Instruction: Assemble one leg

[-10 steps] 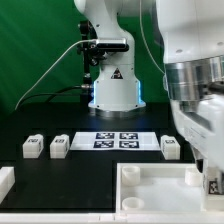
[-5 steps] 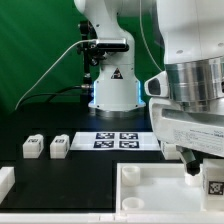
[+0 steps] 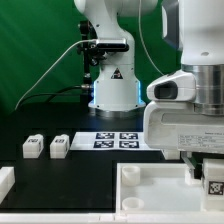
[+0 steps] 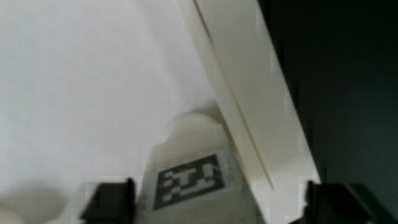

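A leg (image 4: 187, 172), a small white block with a black-and-white tag, stands on the floor of the white tray (image 4: 89, 90), close against its rim. My gripper (image 4: 219, 200) is open. Its two dark fingers straddle the leg with a gap on the rim side. In the exterior view the gripper (image 3: 205, 172) hangs low over the right part of the tray (image 3: 150, 185), and the leg's tag (image 3: 213, 184) shows just under it. Two more legs (image 3: 33, 147) (image 3: 59, 147) lie on the black table at the exterior view's left.
The marker board (image 3: 118, 140) lies behind the tray, in front of the arm's base (image 3: 112, 90). Another white part (image 3: 5, 180) sits at the lower left edge. My hand hides the table to the right of the marker board.
My gripper has turned in place, over the tray's right side. It now hides the leg that lay beside the marker board. The tagged leg has stayed put.
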Action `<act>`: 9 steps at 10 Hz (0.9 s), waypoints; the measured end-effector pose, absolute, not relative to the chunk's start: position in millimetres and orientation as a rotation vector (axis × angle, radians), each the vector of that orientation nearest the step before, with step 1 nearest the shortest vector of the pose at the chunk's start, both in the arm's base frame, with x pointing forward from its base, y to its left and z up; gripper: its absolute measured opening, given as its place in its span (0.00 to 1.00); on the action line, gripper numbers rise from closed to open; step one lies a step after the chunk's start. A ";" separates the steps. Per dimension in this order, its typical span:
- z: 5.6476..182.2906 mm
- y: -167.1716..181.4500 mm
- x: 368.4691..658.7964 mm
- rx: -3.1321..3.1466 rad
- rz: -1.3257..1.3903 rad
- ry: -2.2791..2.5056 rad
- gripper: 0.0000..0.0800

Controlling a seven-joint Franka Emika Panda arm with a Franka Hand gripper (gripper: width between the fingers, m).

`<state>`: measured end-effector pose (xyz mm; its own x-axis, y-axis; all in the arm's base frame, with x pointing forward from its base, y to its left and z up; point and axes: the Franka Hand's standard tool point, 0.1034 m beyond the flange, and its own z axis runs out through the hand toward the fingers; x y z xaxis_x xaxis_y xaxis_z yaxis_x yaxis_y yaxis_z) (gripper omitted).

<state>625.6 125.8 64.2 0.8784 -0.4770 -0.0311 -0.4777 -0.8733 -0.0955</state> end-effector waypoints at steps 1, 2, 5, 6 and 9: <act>63.1 124.2 624.1 -2.896 0.026 0.941 0.46; 63.2 124.6 624.3 -2.855 0.031 1.059 0.37; 67.3 125.3 630.0 -2.528 0.086 1.701 0.37; 66.9 126.1 632.5 -2.341 0.114 1.962 0.37; 64.2 125.6 638.1 -1.751 0.213 2.478 0.37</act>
<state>638.1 125.6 64.2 -0.3337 -0.9287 -0.1619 -0.9427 0.3290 0.0563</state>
